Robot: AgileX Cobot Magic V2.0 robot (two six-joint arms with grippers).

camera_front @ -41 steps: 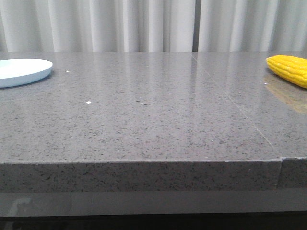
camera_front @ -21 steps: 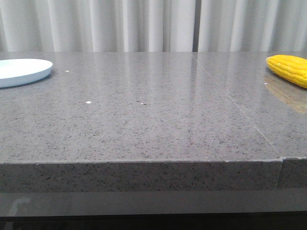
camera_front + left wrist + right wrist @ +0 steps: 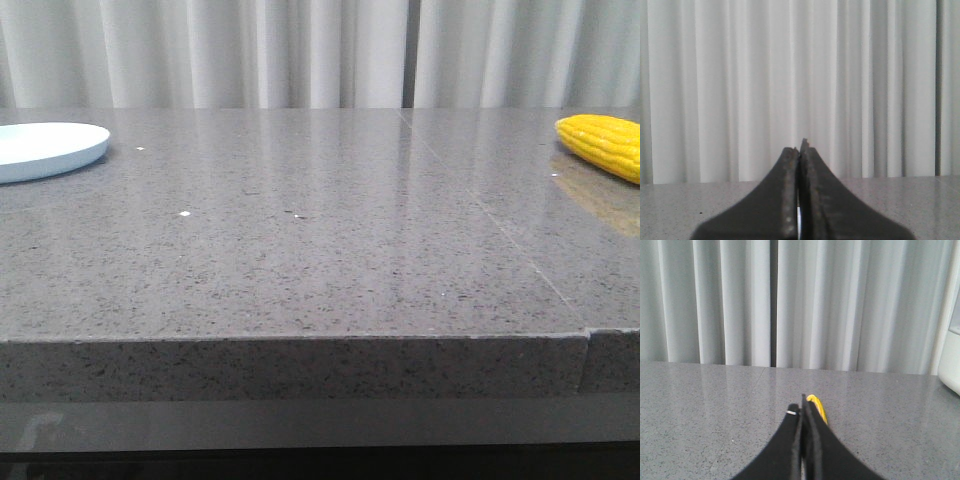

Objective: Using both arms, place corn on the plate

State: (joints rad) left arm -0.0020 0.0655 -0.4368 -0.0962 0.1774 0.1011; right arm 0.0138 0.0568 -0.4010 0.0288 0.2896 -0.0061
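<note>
The yellow corn [image 3: 605, 142] lies on the grey table [image 3: 320, 250] at the far right, partly cut off by the front view's edge. The pale plate [image 3: 48, 148] sits at the far left, also partly cut off. Neither arm shows in the front view. My left gripper [image 3: 800, 150] is shut and empty, held level over the table and facing the curtain. My right gripper [image 3: 803, 405] is shut and empty. A thin sliver of the corn [image 3: 817, 409] shows just behind its fingertips; the rest is hidden by the fingers.
A white curtain [image 3: 300, 50] hangs behind the table's far edge. A seam [image 3: 500, 235] runs across the tabletop right of centre. A white object [image 3: 951, 360] stands at the edge of the right wrist view.
</note>
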